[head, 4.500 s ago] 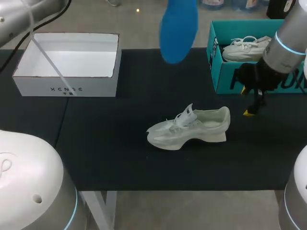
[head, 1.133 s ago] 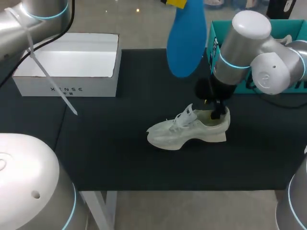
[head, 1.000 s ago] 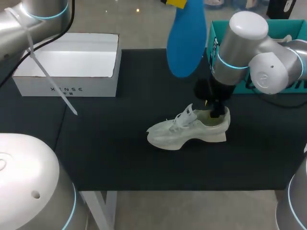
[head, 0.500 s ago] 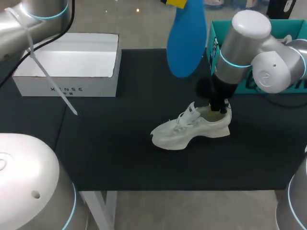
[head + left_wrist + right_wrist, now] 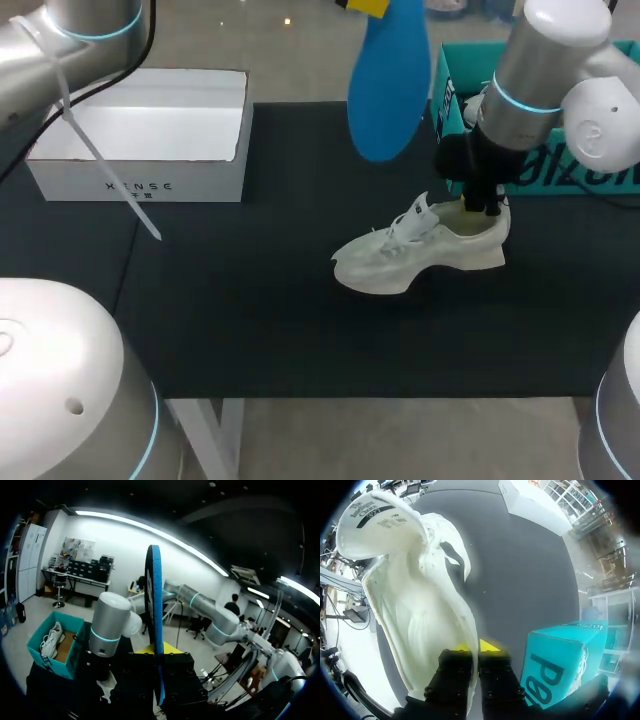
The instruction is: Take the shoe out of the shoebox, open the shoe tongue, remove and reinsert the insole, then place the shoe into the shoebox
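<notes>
A white shoe [image 5: 420,255] hangs just above the black mat, toe toward the left, tongue raised. My right gripper [image 5: 484,207] is shut on the rim of its heel opening; in the right wrist view the yellow tips [image 5: 472,646] pinch the shoe's wall [image 5: 420,610] from both sides. My left gripper [image 5: 367,5] holds the blue insole [image 5: 388,80] high over the table's far side. The left wrist view has that insole [image 5: 155,630] edge-on, standing up from between the shut fingers [image 5: 167,649]. The teal shoebox [image 5: 450,130] stands at the back right.
A second white shoe [image 5: 50,640] lies inside the teal shoebox [image 5: 42,657]. An open white box [image 5: 140,140] stands at the back left. The mat's front edge runs across the near side, with bare mat in front of the shoe.
My right gripper shut on the shoe's heel rim, then carried the shoe to the right, toward the teal shoebox. The left arm and the insole kept still.
</notes>
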Motion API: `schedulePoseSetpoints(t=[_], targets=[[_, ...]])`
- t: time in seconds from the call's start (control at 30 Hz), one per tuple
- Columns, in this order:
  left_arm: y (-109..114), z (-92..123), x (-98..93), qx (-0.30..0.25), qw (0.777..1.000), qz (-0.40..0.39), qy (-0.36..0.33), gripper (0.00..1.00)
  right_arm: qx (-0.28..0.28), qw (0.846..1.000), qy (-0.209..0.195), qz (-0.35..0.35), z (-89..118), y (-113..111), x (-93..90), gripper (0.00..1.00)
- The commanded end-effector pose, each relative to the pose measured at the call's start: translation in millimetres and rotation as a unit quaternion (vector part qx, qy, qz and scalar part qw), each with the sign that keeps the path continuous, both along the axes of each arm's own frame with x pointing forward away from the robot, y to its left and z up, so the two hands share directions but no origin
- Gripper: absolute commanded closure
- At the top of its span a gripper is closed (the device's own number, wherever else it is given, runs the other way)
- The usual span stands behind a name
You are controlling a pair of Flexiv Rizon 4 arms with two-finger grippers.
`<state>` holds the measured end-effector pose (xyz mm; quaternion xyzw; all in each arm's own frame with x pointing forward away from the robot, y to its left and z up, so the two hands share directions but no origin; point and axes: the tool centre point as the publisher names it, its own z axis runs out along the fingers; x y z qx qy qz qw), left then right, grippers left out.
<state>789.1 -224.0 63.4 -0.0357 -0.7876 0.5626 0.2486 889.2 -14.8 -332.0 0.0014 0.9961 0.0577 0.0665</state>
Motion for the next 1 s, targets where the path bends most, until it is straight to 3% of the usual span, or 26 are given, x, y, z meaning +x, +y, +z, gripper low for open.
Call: schedulePoseSetpoints(t=[0.03,0.37,0.43,0.5,0.57,0.8,0.83,0.9,1.0], targets=[[-0.5,-0.4,0.0,0.0,1.0,0.0,0.0,1.0,0.0,1.0,-0.001,0.0,3.4,-1.3,-1.7,1.0],[-0.5,-0.4,0.0,0.0,1.0,0.0,0.0,1.0,0.0,1.0,-0.001,0.0,3.4,-1.3,-1.7,1.0],[-0.5,-0.4,0.0,0.0,1.0,0.0,0.0,1.0,0.02,0.994,0.021,-0.107,2.4,-7.0,-4.5,1.0],[-0.5,-0.4,0.0,0.0,1.0,0.0,0.0,1.0,0.019,0.98,0.015,-0.196,-1.5,-15.1,-10.2,1.0],[-0.5,-0.4,0.0,0.0,1.0,0.0,0.0,1.0,0.041,0.957,0.025,-0.287,-3.4,-23.8,-15.0,1.0],[-0.5,-0.4,0.0,0.0,1.0,0.0,0.0,1.0,0.037,0.893,-0.006,-0.449,-8.8,-39.2,-47.1,1.0],[-0.5,-0.4,0.0,0.0,1.0,0.0,0.0,1.0,0.056,0.885,-0.001,-0.462,-7.6,-41.4,-51.1,1.0],[-0.5,-0.4,0.0,0.0,1.0,0.0,0.0,1.0,0.043,0.874,-0.008,-0.483,-6.4,-44.4,-56.2,1.0],[-0.5,-0.4,0.0,0.0,1.0,0.0,0.0,1.0,0.061,0.871,-0.001,-0.487,-3.4,-45.7,-58.4,1.0]])
